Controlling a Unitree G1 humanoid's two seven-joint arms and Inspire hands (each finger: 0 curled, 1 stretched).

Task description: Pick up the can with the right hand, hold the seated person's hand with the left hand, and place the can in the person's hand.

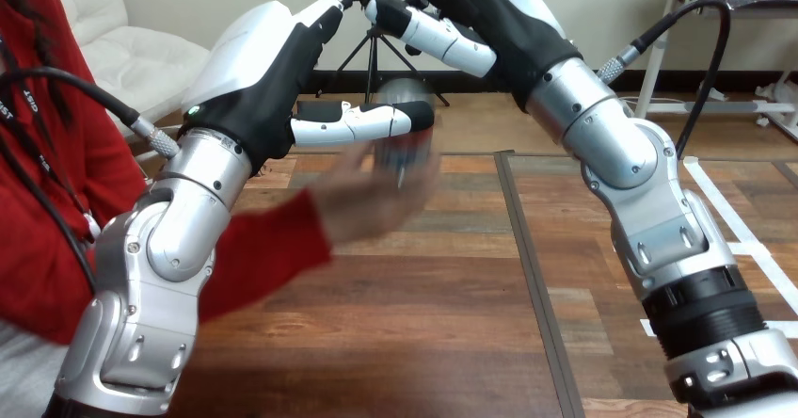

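In the head view, the robot's left arm (179,239) rises from the bottom left corner. Its black left hand with the white shell (254,79) is lifted above the far left part of the brown wooden table (423,343). The left hand is relaxed. Its fingers (329,8) run straight up and to the right, and its black-and-white thumb (358,121) reaches out sideways to the right. That thumb lies across the front of the red, white and blue can with the silver top (405,152).

The can stands roughly upright above the table's far edge, left of the dark seam (532,267) that runs down the tabletop. It is held in the person's hand (372,201), which comes in from the left on a red sleeve (268,249), palm up and blurred. The person's hand sits just under the left thumb. I cannot tell whether they touch, and no robot finger is seen wrapped round that hand or wrist.

The right arm (640,192) climbs from the bottom right corner to the top of the view. Its black right hand (489,23) hangs above the can and to its right, apart from it. It is released, with one white jointed finger (433,34) stretched leftward over the can and nothing grasped.
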